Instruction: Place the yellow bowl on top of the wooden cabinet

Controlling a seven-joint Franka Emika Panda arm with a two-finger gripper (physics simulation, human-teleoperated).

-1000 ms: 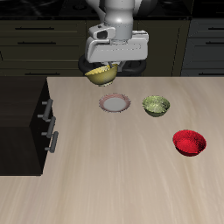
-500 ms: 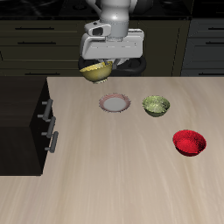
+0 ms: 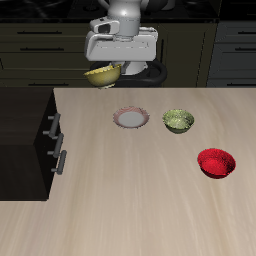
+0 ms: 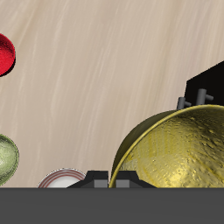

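Claw (image 3: pixel 112 70) gripping yellow bowl (image 3: pixel 103 74) by rim, hanging high near desk's back edge; tilted bowl risking slipping short of wooden cabinet (image 3: pixel 25 130).

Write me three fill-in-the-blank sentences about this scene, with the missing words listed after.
1. The gripper holds the ____ bowl in the air.
2. Each drawer front of the wooden cabinet has a ____ bar handle.
3. The bowl nearest the table's front edge is the ____ one; the olive-green bowl and the plate lie farther back.

Missing words: yellow; dark grey; red
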